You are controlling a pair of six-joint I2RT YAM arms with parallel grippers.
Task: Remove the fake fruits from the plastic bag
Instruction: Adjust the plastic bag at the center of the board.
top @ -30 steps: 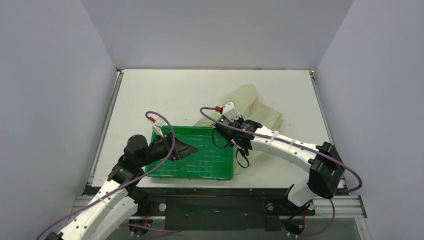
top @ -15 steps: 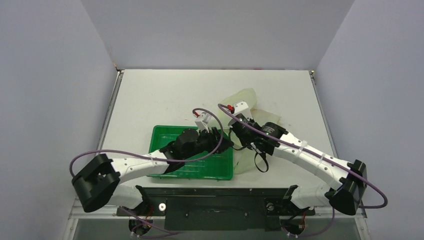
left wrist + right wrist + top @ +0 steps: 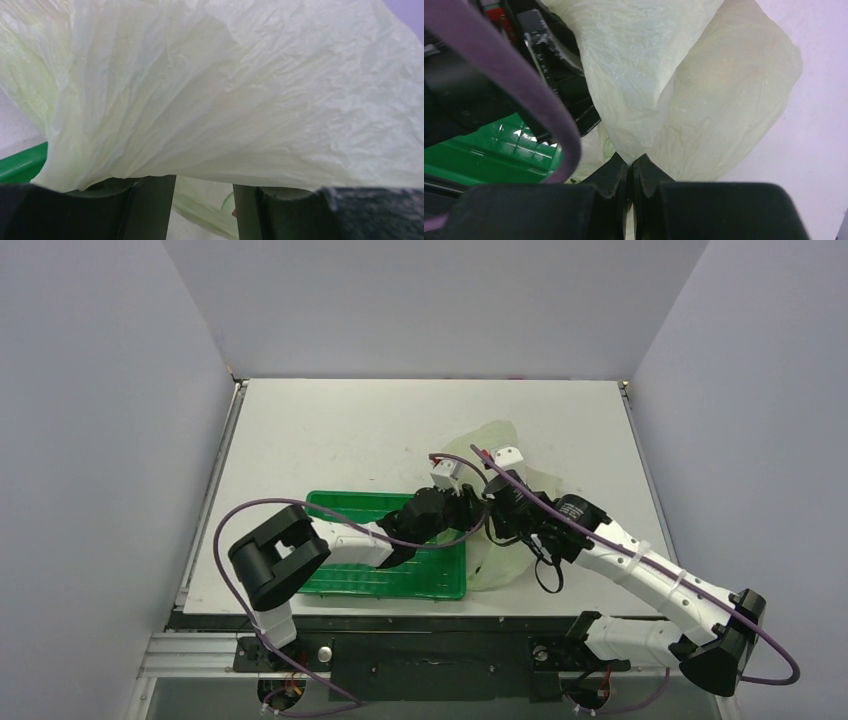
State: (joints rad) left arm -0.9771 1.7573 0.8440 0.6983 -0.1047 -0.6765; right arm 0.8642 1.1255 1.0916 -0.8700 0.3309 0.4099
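Right gripper (image 3: 630, 169) is pinched shut on a fold of the plastic bag (image 3: 704, 100), plain in its wrist view. Left gripper (image 3: 204, 189), in its own wrist view, has its jaws apart under draped film. The top view places the bag on the table (image 3: 330, 430), against the right end of the green tray (image 3: 430, 575).

The white worktop (image 3: 330, 430) carries a green tray (image 3: 425, 590) near its front edge. A crumpled plastic bag (image 3: 497, 440) rests against the tray's right rim.
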